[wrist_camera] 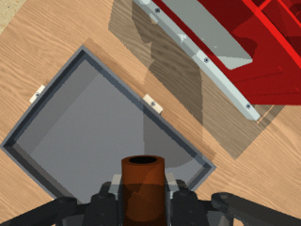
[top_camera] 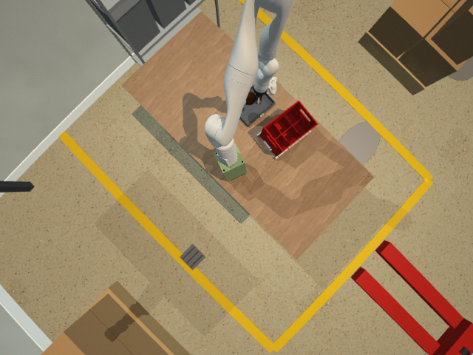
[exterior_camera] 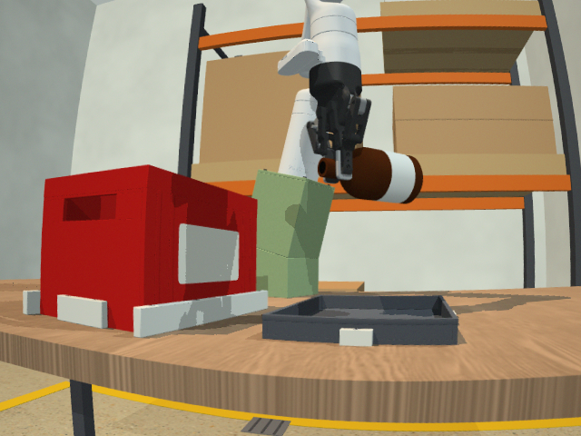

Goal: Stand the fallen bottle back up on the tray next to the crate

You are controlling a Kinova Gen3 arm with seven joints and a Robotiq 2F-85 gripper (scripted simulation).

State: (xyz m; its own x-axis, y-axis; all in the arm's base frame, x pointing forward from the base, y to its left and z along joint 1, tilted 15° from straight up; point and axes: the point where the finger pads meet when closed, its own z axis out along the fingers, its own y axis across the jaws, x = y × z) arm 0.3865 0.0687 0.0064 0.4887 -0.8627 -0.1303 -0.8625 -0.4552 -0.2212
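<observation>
The gripper (top_camera: 258,96) (exterior_camera: 335,170) (wrist_camera: 143,187) points down, its fingers clamped on the neck of the brown bottle (top_camera: 250,97) (exterior_camera: 368,174) (wrist_camera: 143,193). The bottle lies nearly horizontal between the fingertips, mouth poking out one side, white-banded body out the other, held in the air above the dark tray (top_camera: 249,121) (exterior_camera: 396,331) (wrist_camera: 42,96), beside the red crate (top_camera: 276,149) (exterior_camera: 95,262) (wrist_camera: 282,89).

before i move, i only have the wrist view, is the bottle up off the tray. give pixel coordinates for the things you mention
Observer: Yes, the exterior view shows the bottle (top_camera: 250,97) (exterior_camera: 370,173) (wrist_camera: 143,198) held in the air above the tray (top_camera: 249,121) (exterior_camera: 300,327) (wrist_camera: 39,181).
Operator: and which way does it lie
Observer: Roughly level, its base slightly lower than its mouth.
Operator: any label on it
Observer: Yes, a wide white band near the base, well away from the tool (top_camera: 258,100) (exterior_camera: 339,175) (wrist_camera: 143,187).
</observation>
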